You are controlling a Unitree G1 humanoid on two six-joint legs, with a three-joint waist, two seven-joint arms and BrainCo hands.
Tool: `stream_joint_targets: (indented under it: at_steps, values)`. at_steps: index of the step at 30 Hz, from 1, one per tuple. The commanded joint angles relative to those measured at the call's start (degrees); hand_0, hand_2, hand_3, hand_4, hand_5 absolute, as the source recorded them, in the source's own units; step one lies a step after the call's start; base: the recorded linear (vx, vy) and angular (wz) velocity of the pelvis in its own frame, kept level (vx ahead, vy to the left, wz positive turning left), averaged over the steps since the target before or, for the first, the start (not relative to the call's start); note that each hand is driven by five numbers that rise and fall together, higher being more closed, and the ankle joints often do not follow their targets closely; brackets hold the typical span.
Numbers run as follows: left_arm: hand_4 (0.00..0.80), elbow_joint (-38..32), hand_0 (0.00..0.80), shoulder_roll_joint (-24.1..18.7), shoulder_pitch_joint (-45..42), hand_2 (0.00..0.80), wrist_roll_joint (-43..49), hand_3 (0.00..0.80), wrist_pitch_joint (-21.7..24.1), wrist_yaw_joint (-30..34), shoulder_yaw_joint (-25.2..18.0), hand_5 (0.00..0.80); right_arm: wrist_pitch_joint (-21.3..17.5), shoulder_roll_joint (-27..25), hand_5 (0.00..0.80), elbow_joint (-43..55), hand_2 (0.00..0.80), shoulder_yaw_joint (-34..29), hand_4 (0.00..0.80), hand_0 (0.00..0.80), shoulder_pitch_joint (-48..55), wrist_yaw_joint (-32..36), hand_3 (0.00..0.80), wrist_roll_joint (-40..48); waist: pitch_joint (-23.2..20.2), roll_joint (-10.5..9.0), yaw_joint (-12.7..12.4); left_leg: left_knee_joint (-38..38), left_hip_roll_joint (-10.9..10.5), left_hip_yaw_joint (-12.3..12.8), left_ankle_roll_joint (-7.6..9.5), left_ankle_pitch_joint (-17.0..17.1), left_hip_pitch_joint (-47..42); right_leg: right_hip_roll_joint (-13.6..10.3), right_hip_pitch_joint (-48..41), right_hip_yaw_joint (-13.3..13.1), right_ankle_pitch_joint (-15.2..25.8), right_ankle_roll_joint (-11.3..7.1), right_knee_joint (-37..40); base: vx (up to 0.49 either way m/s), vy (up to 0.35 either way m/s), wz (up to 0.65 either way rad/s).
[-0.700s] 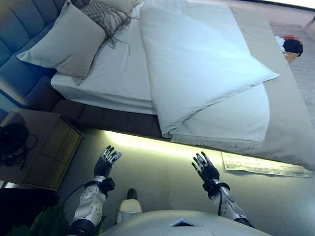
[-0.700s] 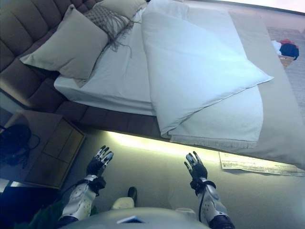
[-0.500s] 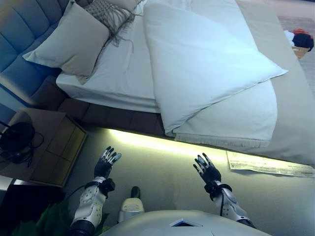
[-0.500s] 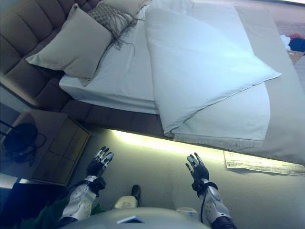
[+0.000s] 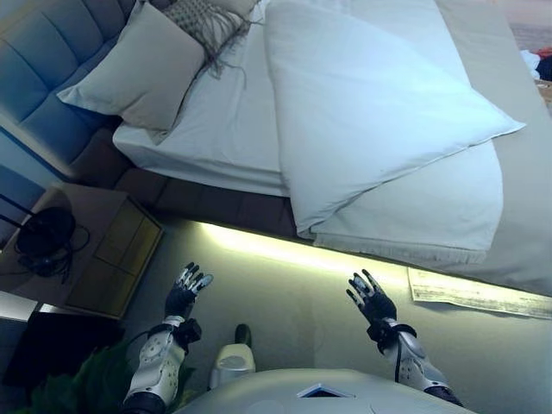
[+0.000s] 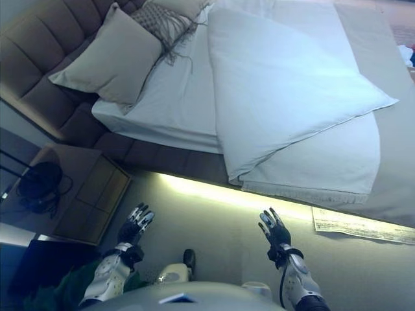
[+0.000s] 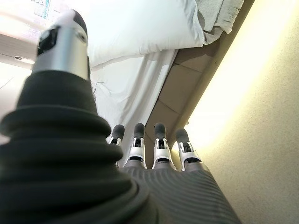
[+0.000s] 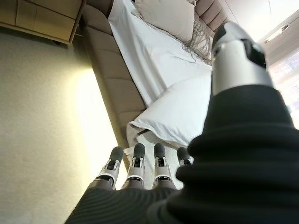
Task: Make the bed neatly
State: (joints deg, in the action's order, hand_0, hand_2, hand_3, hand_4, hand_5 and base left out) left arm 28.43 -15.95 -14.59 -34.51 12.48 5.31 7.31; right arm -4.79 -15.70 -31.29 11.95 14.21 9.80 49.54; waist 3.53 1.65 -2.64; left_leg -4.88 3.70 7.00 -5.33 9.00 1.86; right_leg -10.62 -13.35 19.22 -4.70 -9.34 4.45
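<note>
Though the whole scene has slid toward the right of both eye views since the earlier frames, that is the camera moving; bed, pillows and duvet lie as before, and both hands keep their raised pose over the floor (image 5: 293, 293), short of the bed.

Left to right. Nightstand (image 5: 112, 250) at the left, against the headboard end, a dark corded object (image 5: 45, 237) on its top. Upholstered headboard (image 5: 52, 60) along the upper left. A large grey pillow (image 5: 142, 65) leans at the head corner of the bed (image 5: 216, 207); a fringed cushion (image 5: 203, 17) lies just beyond it. White sheet (image 5: 228, 112) bare across the head third of the mattress. White duvet (image 5: 379, 103) folded back on itself over the middle, one corner pointing toward the right edge, its lower fold overhanging the near edge. Grey fringed blanket (image 5: 414, 246) beneath it, fringe along the near edge. A patterned rug lies on the floor below the foot end.

Left hand (image 5: 183, 291): fingers straight and spread, pointing at the bed base, touching nothing. Right hand (image 5: 373, 300): the same, fingers extended and apart, empty, palm toward the lit strip (image 5: 285, 254) under the bed frame.
</note>
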Motion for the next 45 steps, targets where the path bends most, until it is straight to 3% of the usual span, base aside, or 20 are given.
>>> stream_joint_targets:
  at_steps: [1,8,10,13,16,18,23,27,32,37,39,41,43,45]
  values:
    - [0.000,-1.2,0.000,-2.3,2.1,0.000,0.9,0.000,1.3,2.6,-2.6,0.000,-1.0,1.9,0.000,4.3,0.000,0.3,0.000,0.000,0.5,2.8,0.000,-1.1,-0.3,-1.38,-1.5,5.7,-1.9,-1.4,2.50,-9.0,-2.9,1.1,9.1,-1.9,7.3,2.87,-1.8,0.081,0.114,0.06]
    - [0.000,-0.9,0.000,-3.4,3.9,0.000,-1.1,0.000,0.7,3.1,-1.8,0.000,-1.7,1.3,0.000,4.6,0.000,1.1,0.000,0.000,-1.5,0.9,0.000,0.7,0.0,-1.20,-1.8,6.9,-3.6,-1.8,5.47,-10.3,-2.5,-1.7,10.7,-2.7,5.6,1.96,-7.6,0.031,0.154,0.02]
    - [0.000,-0.7,0.000,-3.7,5.0,0.000,-1.4,0.000,0.3,3.9,-1.2,0.000,-2.8,1.7,0.000,4.3,0.000,1.1,0.000,0.000,-2.3,0.2,0.000,1.0,0.7,-0.88,-1.7,8.3,-4.9,-2.7,7.11,-11.1,-2.0,-4.3,12.8,-3.9,6.2,2.30,-14.1,-0.008,0.244,0.07]
    - [0.000,-0.4,0.000,-3.9,6.4,0.000,-0.3,0.000,-0.3,4.2,0.6,0.000,-4.3,2.6,0.000,4.7,0.000,1.2,0.000,0.000,-2.8,-1.8,0.000,2.3,1.7,0.42,-1.5,9.7,-7.8,-4.8,10.35,-12.0,-1.9,-8.7,19.2,-6.9,9.3,3.52,-31.3,0.020,0.301,0.35]
    - [0.000,-0.3,0.000,-4.2,7.5,0.000,-0.2,0.000,-1.4,4.1,1.0,0.000,-4.5,3.2,0.000,5.4,0.000,1.3,0.000,0.000,-2.1,-2.3,0.000,3.8,2.2,1.75,-0.7,10.0,-9.1,-6.9,11.29,-12.4,-2.8,-8.2,23.9,-9.1,10.2,4.81,-40.2,0.061,0.199,0.62]
    - [0.000,-0.4,0.000,-4.5,7.4,0.000,-0.6,0.000,-1.8,3.3,0.5,0.000,-5.0,3.4,0.000,4.4,0.000,1.7,0.000,0.000,-1.8,-1.1,0.000,2.9,2.4,1.63,-0.4,9.8,-9.6,-7.5,11.07,-12.9,-3.9,-7.4,24.5,-8.8,11.7,4.41,-36.9,0.140,0.008,0.48]
    - [0.000,0.1,0.000,-4.5,7.2,0.000,-0.6,0.000,-1.0,1.9,0.0,0.000,-4.1,3.0,0.000,2.6,0.000,1.0,0.000,0.000,-4.3,0.7,0.000,3.9,2.8,-1.28,0.5,10.5,-10.2,-7.1,9.35,-16.2,-5.3,-4.0,23.4,-8.0,13.5,2.23,-15.0,0.199,-0.169,0.36]
    - [0.000,1.0,0.000,-4.7,6.3,0.000,-0.5,0.000,-0.8,3.9,-1.0,0.000,-3.1,3.1,0.000,1.9,0.000,0.8,0.000,0.000,-4.7,0.5,0.000,4.1,3.0,-2.99,1.6,10.3,-10.4,-6.6,9.68,-19.4,-7.4,-3.2,24.7,-9.3,19.7,-0.76,-2.7,0.301,-0.179,0.22]
    - [0.000,-0.5,0.000,-4.8,3.9,0.000,0.0,0.000,-0.8,6.4,-2.1,0.000,-4.6,4.0,0.000,1.7,0.000,-0.2,0.000,0.000,-1.4,1.9,0.000,4.0,3.4,-4.02,2.1,12.2,-9.5,-6.0,10.32,-22.5,-9.0,-4.0,26.4,-8.3,21.3,-1.70,-1.6,0.334,-0.205,-0.50]
    - [0.000,-2.4,0.000,-4.8,2.4,0.000,0.2,0.000,-1.4,6.1,-1.3,0.000,-3.5,3.3,0.000,1.8,0.000,-0.4,0.000,0.000,-1.2,1.0,0.000,4.4,2.5,-4.32,2.1,16.1,-6.2,-5.8,7.99,-23.7,-10.3,-3.1,24.1,-8.7,17.9,-1.40,-5.7,0.418,-0.320,0.24]
    - [0.000,-2.4,0.000,-5.0,1.9,0.000,0.2,0.000,-1.4,6.4,-1.6,0.000,-2.1,2.4,0.000,2.8,0.000,0.0,0.000,0.000,-1.3,0.7,0.000,5.0,2.1,-3.34,2.5,18.9,-2.4,-6.3,5.47,-18.8,-10.9,-0.6,23.3,-9.6,14.3,0.16,-8.8,0.388,-0.346,0.48]
    - [0.000,-2.8,0.000,-5.1,1.5,0.000,-0.5,0.000,-0.9,6.3,-1.3,0.000,-1.3,1.3,0.000,3.0,0.000,0.1,0.000,0.000,-1.5,1.8,0.000,5.6,1.5,-3.39,2.7,23.8,-0.8,-7.0,4.16,-13.0,-9.3,1.5,21.7,-9.3,11.4,2.62,-9.4,0.321,-0.325,0.08]
    - [0.000,-2.9,0.000,-4.2,1.2,0.000,-1.2,0.000,0.0,5.3,-0.7,0.000,-0.9,0.0,0.000,3.1,0.000,0.0,0.000,0.000,-1.6,1.9,0.000,5.4,1.3,-3.44,2.6,31.6,-0.9,-7.6,3.71,-7.6,-6.1,3.5,19.6,-9.2,9.4,5.24,-9.2,0.280,-0.295,-0.24]
    - [0.000,-2.5,0.000,-3.3,1.4,0.000,-1.5,0.000,0.9,4.7,-0.4,0.000,-0.9,-1.3,0.000,2.9,0.000,-0.3,0.000,0.000,-2.1,3.3,0.000,5.4,1.5,-4.17,2.7,41.1,-2.3,-7.6,4.37,-6.2,-1.9,4.4,18.2,-9.5,7.8,7.17,-9.7,0.251,-0.270,-0.23]
